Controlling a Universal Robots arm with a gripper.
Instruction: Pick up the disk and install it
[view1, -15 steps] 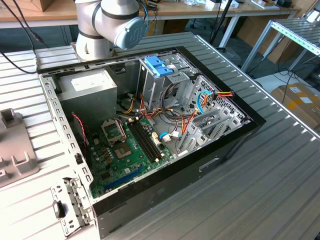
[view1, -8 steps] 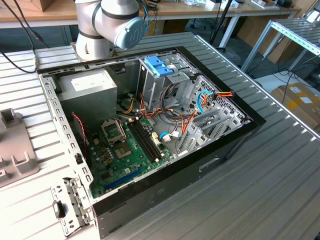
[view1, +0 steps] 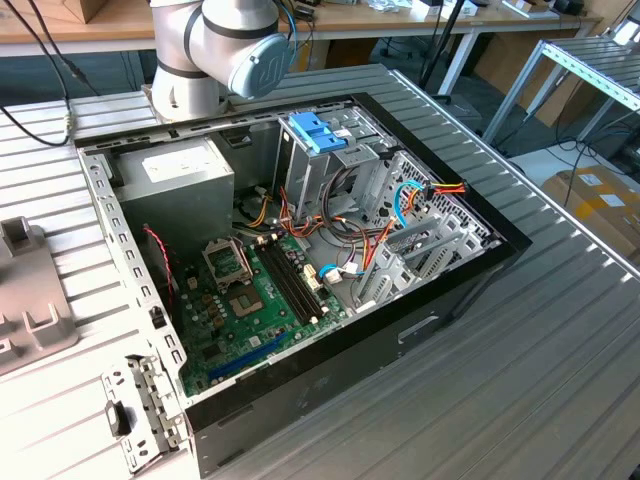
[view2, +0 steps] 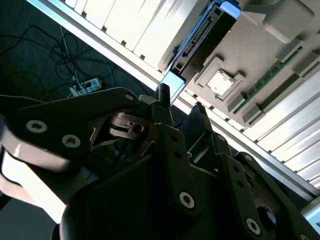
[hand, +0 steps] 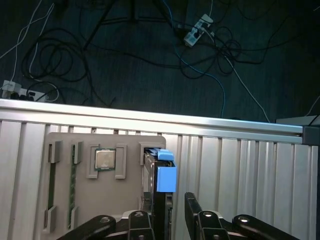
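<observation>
In the exterior view I see the open computer case (view1: 330, 390) mid-frame. The power supply (view1: 175, 180) blocks its upper left corner, the drive cage (view1: 330, 175) with a blue piece (view1: 317, 130) on top stands at upper centre, and loose cables (view1: 350, 240) crowd the middle, so the clearest way down is over the motherboard (view1: 240, 310) at lower left. The slatted table (view1: 540, 380) lies bare along the exterior view's right and lower edge. In the first wrist view the disk (hand: 161, 175) stands on edge in a grey tray (hand: 62, 200), bare slats open on one side, the tray's raised ribs close on the other.
</observation>
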